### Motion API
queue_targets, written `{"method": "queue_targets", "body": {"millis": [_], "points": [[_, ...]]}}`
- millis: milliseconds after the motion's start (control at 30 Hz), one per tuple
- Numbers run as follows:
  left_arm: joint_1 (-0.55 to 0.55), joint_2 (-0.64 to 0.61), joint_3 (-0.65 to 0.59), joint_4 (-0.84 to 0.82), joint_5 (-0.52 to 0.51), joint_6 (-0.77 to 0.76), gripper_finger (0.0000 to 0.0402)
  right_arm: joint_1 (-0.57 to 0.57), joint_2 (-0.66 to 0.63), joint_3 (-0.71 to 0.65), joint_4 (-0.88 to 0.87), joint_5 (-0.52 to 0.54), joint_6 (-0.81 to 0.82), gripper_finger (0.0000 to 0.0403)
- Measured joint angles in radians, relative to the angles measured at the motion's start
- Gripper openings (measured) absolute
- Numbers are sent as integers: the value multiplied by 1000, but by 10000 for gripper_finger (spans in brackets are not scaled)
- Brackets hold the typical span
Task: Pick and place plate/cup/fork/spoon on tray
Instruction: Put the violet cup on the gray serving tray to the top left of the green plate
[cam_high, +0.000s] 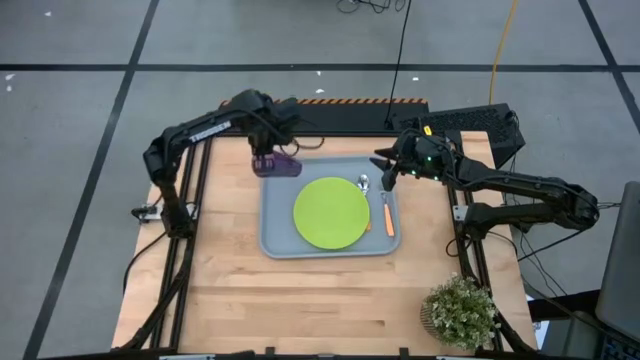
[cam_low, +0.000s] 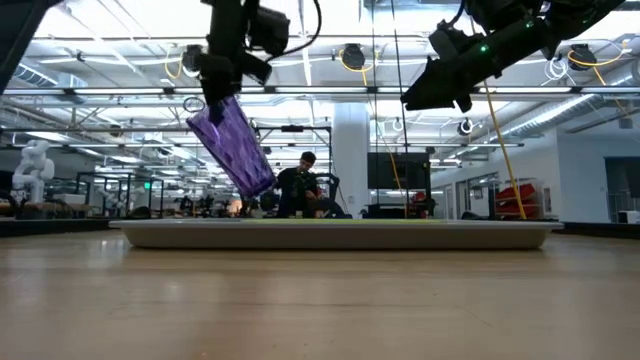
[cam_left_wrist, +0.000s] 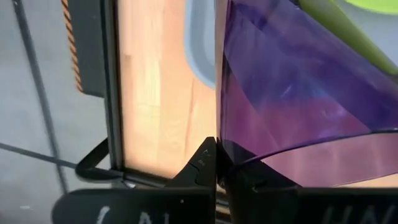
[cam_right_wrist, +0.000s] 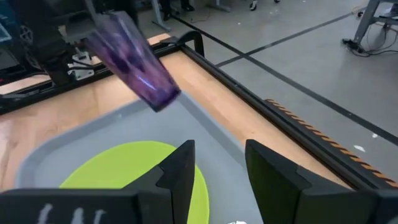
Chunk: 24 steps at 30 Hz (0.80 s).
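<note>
1. The left gripper has its fingers clamped on the cup, which hangs tilted in the air just above the tray, at the tray's upper-left corner in the high view.
2. In the low view the cup slants down to the right, its bottom clear of the tray rim.
3. Handling call: the tumbler looks light, stiff and smooth-walled, so probably slippery; the hold near one end looks workable, but tilted like this it could tip if let go early.
4. The plate lies flat mid-tray, with the spoon and fork along the tray's right side.
5. The right gripper hovers above the tray's upper-right corner, fingers parted and carrying nothing, as the right wrist view shows.
6. Room check: the bare strip of tray to the left of the plate looks like the open landing spot. It is narrow, hemmed by the raised rim and the plate edge, so the cup wants straightening before it goes down.
7. The right arm stands well apart from the cup's corner.
</note>
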<state>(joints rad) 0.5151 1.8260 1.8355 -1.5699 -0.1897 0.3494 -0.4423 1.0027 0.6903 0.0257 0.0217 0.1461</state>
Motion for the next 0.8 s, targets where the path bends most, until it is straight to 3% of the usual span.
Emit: {"method": "queue_targets", "body": {"millis": [333, 800], "points": [[116, 67, 7, -3, 62, -13, 9, 0, 0, 0, 0, -24, -6, 134], [86, 59, 7, -1, 164, -268, 9, 0, 0, 0, 8, -25, -2, 134]]}}
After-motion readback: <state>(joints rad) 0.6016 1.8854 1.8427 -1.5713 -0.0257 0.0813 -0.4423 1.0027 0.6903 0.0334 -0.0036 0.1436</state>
